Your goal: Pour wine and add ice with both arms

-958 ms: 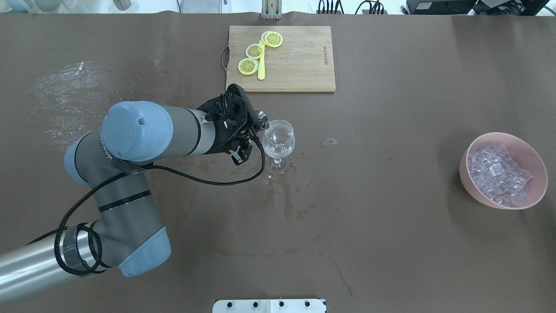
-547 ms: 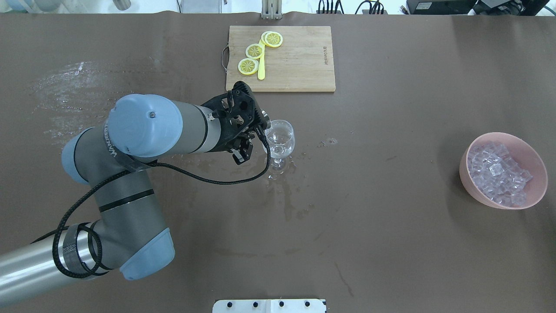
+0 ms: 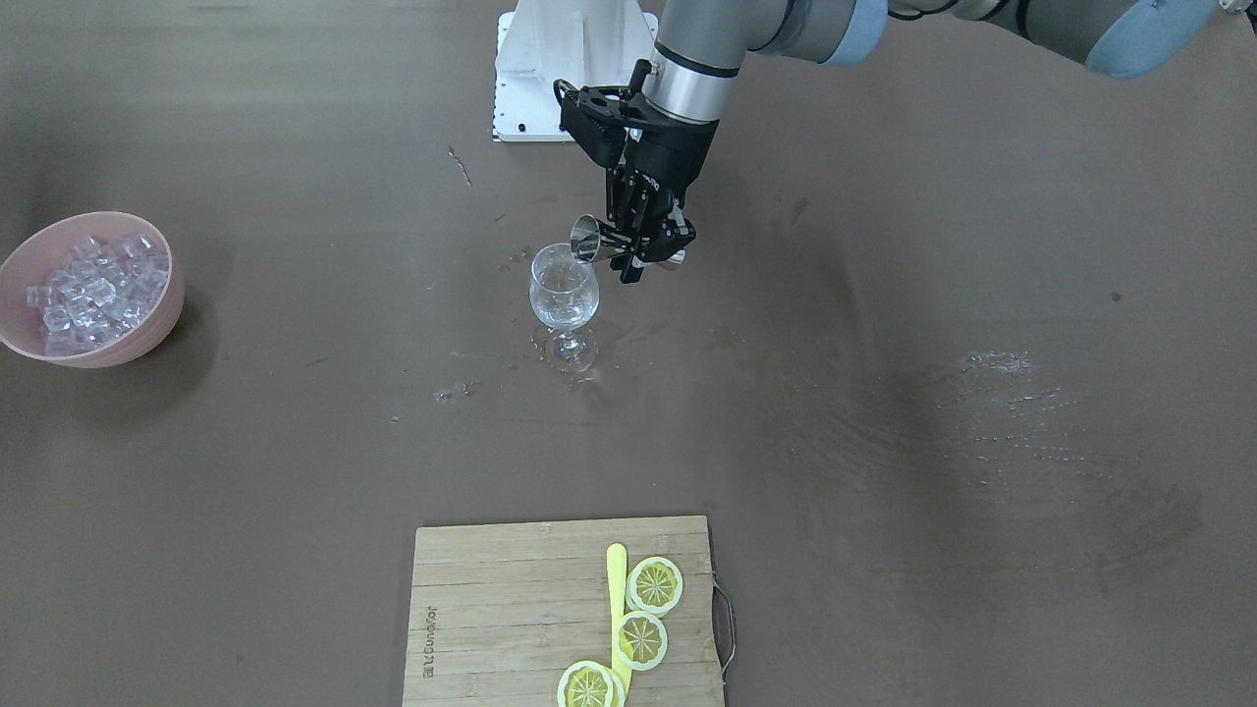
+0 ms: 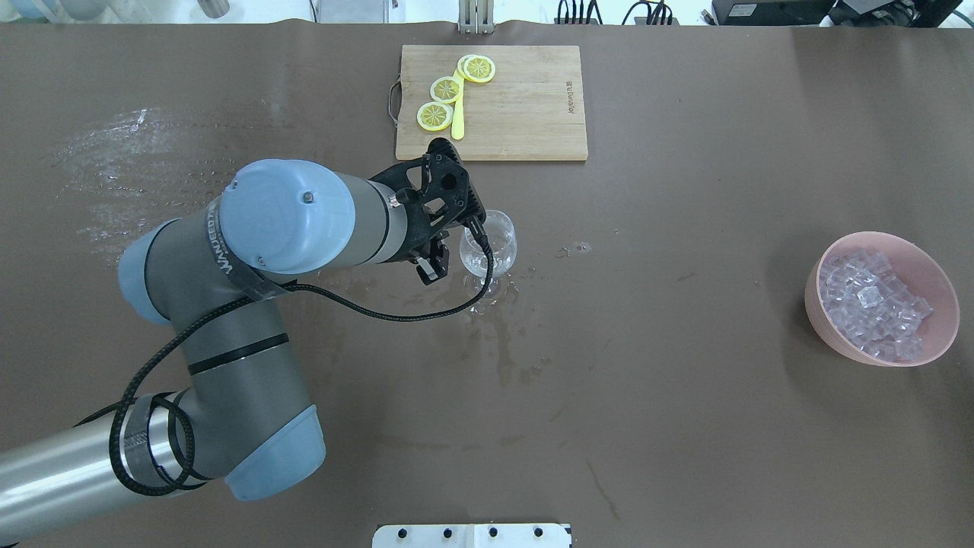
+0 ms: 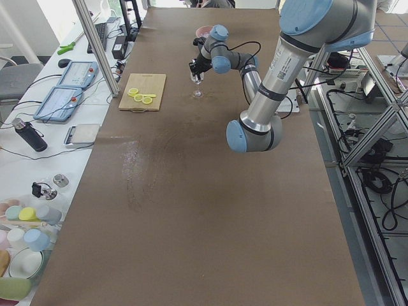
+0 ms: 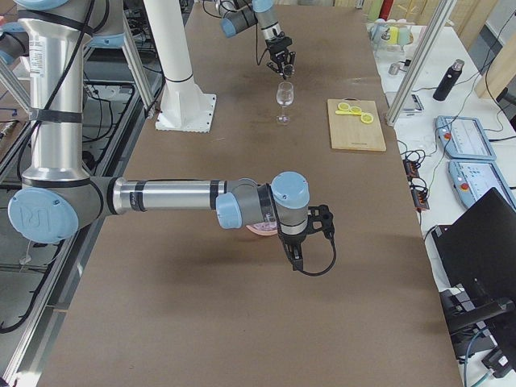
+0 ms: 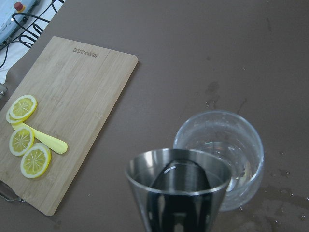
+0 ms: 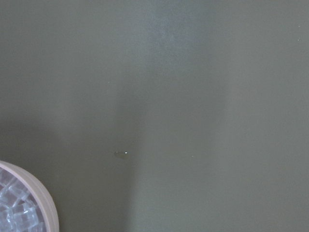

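My left gripper [image 3: 638, 257] is shut on a steel jigger [image 3: 587, 238], which lies tipped on its side with its mouth at the rim of the stemmed glass [image 3: 564, 290]. The glass [image 4: 494, 245] stands upright mid-table with clear liquid in it. In the left wrist view the jigger [image 7: 178, 193] is just in front of the glass [image 7: 219, 154]. The ice [image 4: 875, 304] fills a pink bowl [image 4: 932, 266] at the right. My right gripper [image 6: 305, 242] hovers by that bowl; I cannot tell if it is open. The right wrist view shows ice [image 8: 12, 212] at its lower left corner.
A wooden cutting board [image 4: 525, 103] with lemon slices [image 4: 435, 116] and a yellow utensil lies beyond the glass. Wet patches [image 4: 502, 335] surround the glass foot. A white stand base [image 3: 550, 69] sits at the robot's edge of the table.
My left arm has shifted right toward the glass and its wrist has rolled, tipping the jigger further over the rim. In the overhead view the jigger is now hidden under the wrist.
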Robot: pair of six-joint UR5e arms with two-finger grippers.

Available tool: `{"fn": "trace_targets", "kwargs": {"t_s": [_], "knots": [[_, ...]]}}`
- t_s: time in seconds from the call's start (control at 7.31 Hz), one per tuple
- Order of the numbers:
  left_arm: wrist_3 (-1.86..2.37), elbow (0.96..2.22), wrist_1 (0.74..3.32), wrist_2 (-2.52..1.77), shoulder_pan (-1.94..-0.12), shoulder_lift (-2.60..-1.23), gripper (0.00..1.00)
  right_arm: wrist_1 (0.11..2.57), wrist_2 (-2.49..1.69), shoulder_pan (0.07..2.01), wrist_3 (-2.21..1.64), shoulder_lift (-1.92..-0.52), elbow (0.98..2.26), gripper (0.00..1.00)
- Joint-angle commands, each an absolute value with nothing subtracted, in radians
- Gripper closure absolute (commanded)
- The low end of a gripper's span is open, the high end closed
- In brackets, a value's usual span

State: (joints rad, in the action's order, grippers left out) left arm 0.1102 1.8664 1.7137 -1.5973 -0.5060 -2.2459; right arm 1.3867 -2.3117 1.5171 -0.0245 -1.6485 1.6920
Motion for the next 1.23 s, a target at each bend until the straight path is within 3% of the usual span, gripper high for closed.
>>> {"fn": "trace_targets", "kwargs": {"t_s": [0.0, 1.09], "knots": [[0.109, 1.867, 1.623, -1.545, -0.477, -2.281, 1.00, 1.387, -2.312, 1.517, -0.025, -1.654, 1.692, 0.00], [0.109, 1.904, 1.425, -1.477, -0.431, -2.333, 1.00, 1.387, -2.313, 1.517, -0.025, -1.658, 1.692, 0.00]]}}
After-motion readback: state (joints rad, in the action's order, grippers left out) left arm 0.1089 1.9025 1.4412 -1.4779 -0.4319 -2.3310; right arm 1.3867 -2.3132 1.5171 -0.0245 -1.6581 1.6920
